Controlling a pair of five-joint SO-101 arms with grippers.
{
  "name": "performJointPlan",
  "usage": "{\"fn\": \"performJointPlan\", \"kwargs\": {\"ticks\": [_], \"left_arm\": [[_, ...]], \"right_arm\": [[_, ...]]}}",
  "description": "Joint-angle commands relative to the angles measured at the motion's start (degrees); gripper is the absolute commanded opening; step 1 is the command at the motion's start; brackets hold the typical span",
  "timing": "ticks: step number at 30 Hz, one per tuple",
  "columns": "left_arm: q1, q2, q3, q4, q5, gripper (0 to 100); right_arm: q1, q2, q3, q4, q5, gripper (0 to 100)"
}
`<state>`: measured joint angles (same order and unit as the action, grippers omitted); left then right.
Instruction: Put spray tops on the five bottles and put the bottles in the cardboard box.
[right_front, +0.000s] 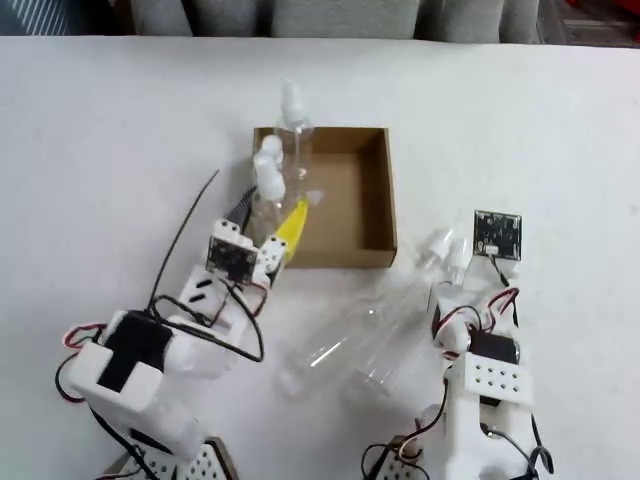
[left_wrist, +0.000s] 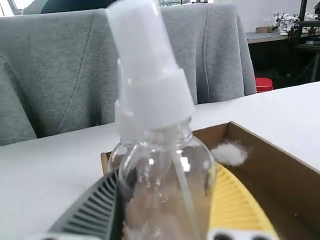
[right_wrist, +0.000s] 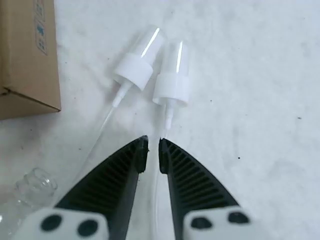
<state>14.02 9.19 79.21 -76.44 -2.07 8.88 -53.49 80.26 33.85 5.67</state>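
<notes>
The left gripper (right_front: 275, 222) clamps its grey and yellow fingers (left_wrist: 235, 210) on either side of a capped bottle (left_wrist: 165, 175). It holds the bottle upright by the body, so the white spray top (left_wrist: 147, 75) stands clear above the grip. The bottle sits at the left wall of the cardboard box (right_front: 350, 205), apparently being delivered, though its base is hidden and it is unclear whether it rests on the box floor. A second capped bottle (right_front: 293, 115) seems to stand in the box's far left corner, out of the way of the bottles to come.

In front of the box, clear uncapped bottles (right_front: 335, 345) lie on their sides on the white desk (right_front: 520, 120). They overlap too much to count, and they sit between the two arms, within reach of either.

To the right, two loose spray tops (right_wrist: 137, 60) lie side by side near the box's corner, with their thin tubes trailing towards the right gripper (right_wrist: 152, 145). Its black fingers (right_wrist: 125, 175) are drawn narrow, a slim gap apart, low over the desk. The tube of the nearer spray top (right_wrist: 172, 75) leads into the slit between them, and it appears lined up rather than firmly pinched. That position suits picking up a cap by its tube for the next open bottle neck (right_wrist: 35, 182).
</notes>
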Motion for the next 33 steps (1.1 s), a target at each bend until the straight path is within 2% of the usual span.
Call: {"fn": "performJointPlan", "kwargs": {"ticks": [1, 15, 33], "left_arm": [[0.4, -0.2, -0.5, 0.7, -0.9, 2], [0.3, -0.2, -1.1, 6.1, -0.8, 2], [0.3, -0.1, -1.1, 6.1, -0.9, 2]], "right_arm": [[0.6, -0.3, -0.3, 0.3, 0.8, 1.5], [0.7, -0.3, -0.3, 0.3, 0.8, 1.5], [0.7, -0.3, -0.3, 0.3, 0.8, 1.5]]}}
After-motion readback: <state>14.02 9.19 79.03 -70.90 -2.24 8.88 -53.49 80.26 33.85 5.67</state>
